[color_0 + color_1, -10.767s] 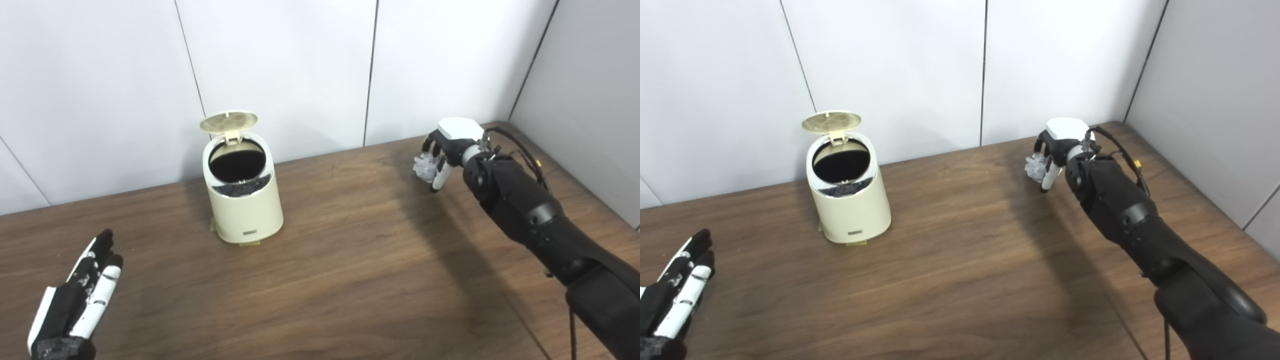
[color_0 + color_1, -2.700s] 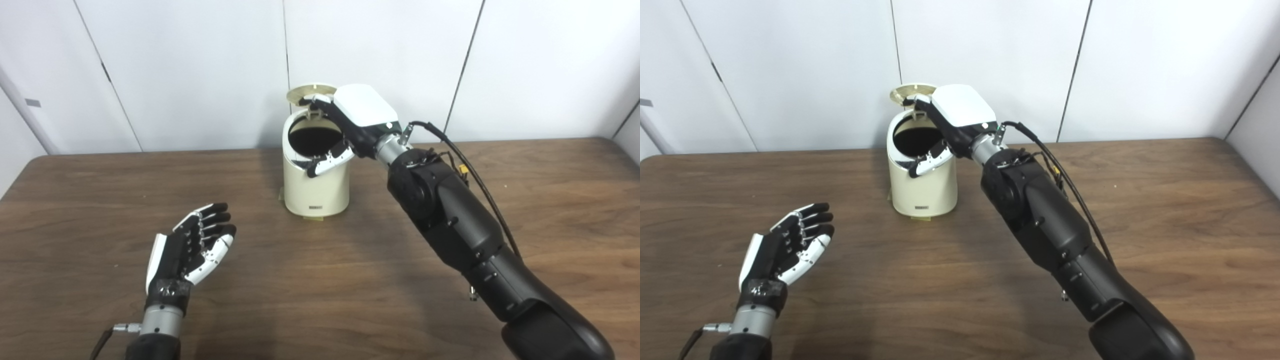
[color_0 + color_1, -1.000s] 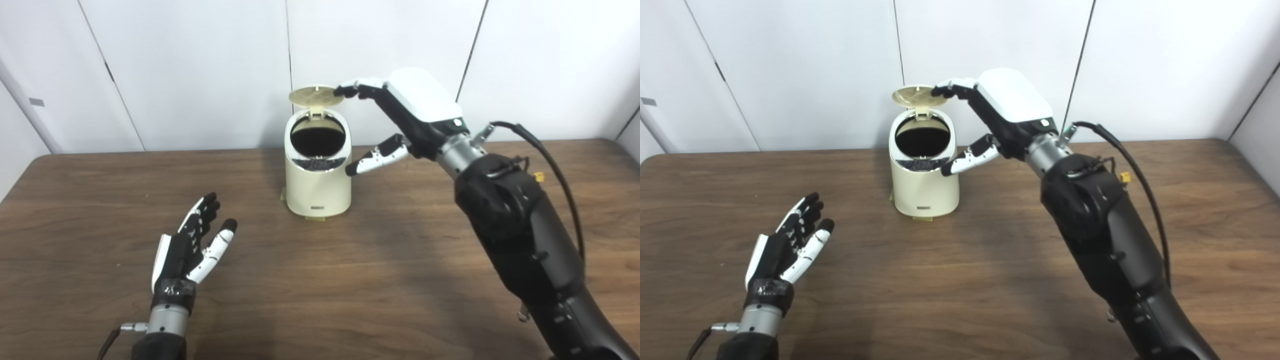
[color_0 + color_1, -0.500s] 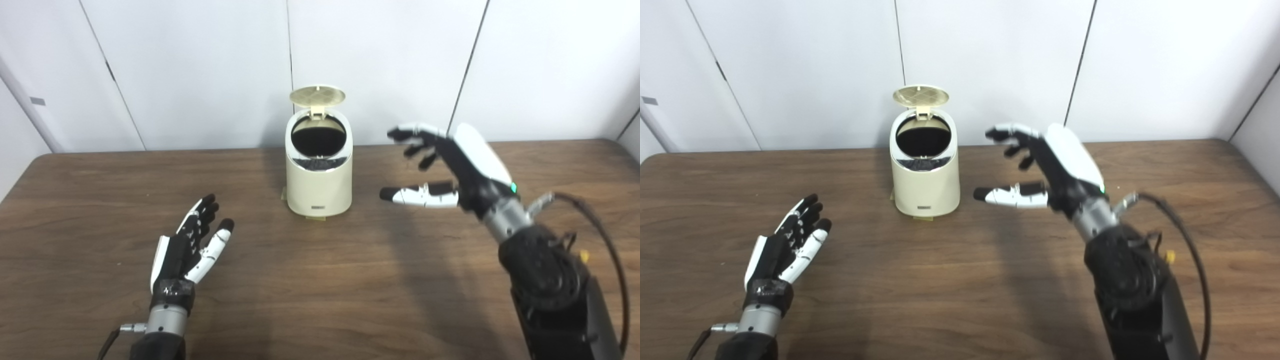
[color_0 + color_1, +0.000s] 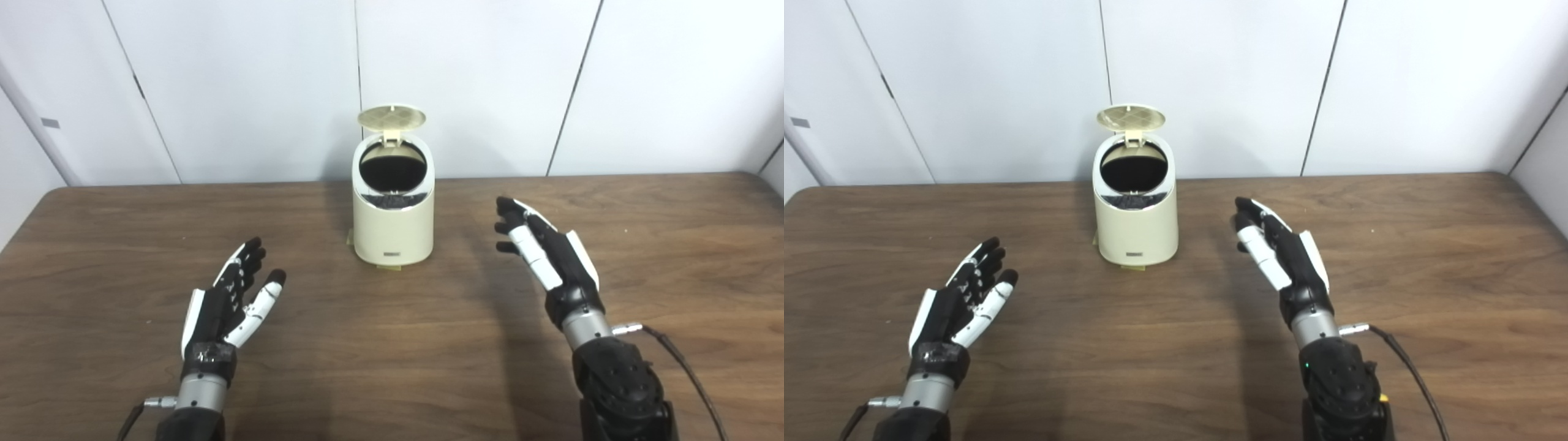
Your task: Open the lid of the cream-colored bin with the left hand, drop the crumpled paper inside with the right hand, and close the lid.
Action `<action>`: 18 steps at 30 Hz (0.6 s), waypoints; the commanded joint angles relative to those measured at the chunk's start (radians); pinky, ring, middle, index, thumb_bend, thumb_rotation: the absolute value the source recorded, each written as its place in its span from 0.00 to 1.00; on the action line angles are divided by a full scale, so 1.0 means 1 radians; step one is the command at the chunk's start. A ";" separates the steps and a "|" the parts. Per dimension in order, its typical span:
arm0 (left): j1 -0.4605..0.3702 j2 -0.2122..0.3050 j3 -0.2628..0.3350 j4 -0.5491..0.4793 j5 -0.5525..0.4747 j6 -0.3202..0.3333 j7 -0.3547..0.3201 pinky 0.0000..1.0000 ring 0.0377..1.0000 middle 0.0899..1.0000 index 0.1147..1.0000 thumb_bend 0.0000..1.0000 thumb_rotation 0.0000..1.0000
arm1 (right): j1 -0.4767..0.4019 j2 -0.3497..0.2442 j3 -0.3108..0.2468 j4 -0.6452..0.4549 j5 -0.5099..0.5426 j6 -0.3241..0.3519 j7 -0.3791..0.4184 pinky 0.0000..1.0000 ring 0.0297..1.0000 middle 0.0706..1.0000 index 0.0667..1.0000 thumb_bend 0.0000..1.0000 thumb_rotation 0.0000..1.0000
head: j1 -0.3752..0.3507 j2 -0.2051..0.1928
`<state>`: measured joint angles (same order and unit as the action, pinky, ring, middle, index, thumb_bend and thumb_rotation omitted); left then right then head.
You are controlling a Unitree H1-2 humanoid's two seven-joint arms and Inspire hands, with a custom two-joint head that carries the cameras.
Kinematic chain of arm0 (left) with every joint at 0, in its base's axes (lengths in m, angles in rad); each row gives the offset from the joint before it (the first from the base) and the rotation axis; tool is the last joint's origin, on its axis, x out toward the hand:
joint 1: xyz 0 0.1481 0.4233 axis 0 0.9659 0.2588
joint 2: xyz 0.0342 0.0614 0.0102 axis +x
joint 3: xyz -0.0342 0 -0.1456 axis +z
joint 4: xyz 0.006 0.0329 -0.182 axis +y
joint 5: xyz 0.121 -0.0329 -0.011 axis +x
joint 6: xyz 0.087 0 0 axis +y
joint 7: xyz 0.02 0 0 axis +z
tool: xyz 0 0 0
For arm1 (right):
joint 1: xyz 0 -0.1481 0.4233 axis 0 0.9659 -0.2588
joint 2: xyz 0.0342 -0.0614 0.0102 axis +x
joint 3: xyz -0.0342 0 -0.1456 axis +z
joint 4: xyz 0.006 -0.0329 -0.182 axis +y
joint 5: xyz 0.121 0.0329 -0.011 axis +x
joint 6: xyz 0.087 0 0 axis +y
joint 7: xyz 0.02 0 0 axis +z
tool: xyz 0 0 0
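The cream-colored bin (image 5: 393, 215) stands at the back middle of the wooden table (image 5: 392, 343). Its round lid (image 5: 392, 117) is tipped up and back on its hinge, and the mouth shows a dark inside. No crumpled paper can be seen anywhere. My left hand (image 5: 229, 300) hovers low over the table, in front and to the left of the bin, open and holding nothing. On the other side, my right hand (image 5: 546, 253) is open too, fingers stretched toward the back, in front and to the right of the bin.
White wall panels (image 5: 257, 86) rise directly behind the table's far edge. A black cable (image 5: 680, 367) trails from my right wrist. A small grey patch sits on the wall at far left.
My right hand has drawn back and down from beside the bin to low over the table, straightening its fingers. The left hand has hardly moved. The lid stays up.
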<state>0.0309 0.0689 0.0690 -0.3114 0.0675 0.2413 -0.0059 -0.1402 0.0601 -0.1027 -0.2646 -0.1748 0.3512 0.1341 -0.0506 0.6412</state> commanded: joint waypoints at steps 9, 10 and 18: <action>-0.031 0.026 0.008 -0.025 -0.038 -0.034 -0.014 0.93 0.92 0.90 0.95 0.45 0.48 | 0.007 -0.033 0.040 -0.012 0.003 -0.054 -0.095 0.95 0.99 0.99 0.96 0.56 1.00 | 0.002 0.000; -0.032 0.027 0.008 -0.029 -0.039 -0.027 -0.014 0.94 0.92 0.90 0.95 0.45 0.48 | 0.011 -0.036 0.041 -0.011 0.010 -0.053 -0.098 0.96 1.00 0.99 0.96 0.56 1.00 | 0.003 0.000; -0.039 0.044 0.012 -0.045 -0.033 -0.002 -0.013 0.94 0.94 0.91 0.95 0.47 0.45 | 0.039 -0.063 0.036 0.007 0.041 -0.084 -0.117 1.00 1.00 1.00 0.98 0.61 1.00 | 0.010 0.000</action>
<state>0.0258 0.1020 0.0783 -0.3211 0.0361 0.2483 -0.0159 -0.0762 0.0097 -0.0650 -0.2333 -0.1364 0.3227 0.0324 -0.0399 0.6412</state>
